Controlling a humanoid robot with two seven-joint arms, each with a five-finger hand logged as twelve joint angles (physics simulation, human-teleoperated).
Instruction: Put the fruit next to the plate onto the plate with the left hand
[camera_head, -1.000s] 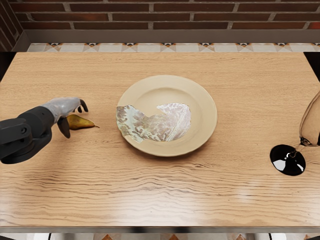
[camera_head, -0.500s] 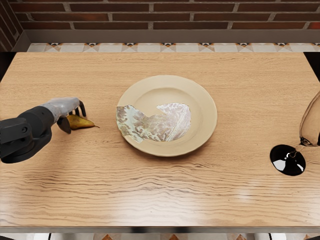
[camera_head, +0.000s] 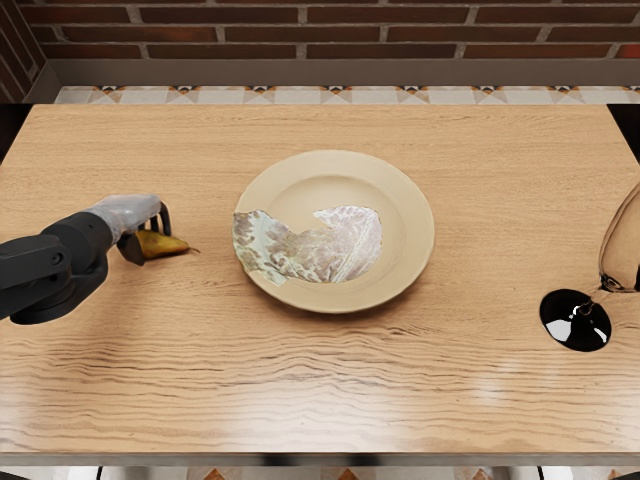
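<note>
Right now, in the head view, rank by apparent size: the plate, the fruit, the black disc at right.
1. plate
2. black disc
3. fruit; the left hand covers part of it, so the last two are unsure.

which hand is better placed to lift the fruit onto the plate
Left. The left hand has its fingers curled around the fruit, which lies on the table just left of the plate. No right arm shows in the view.
</note>
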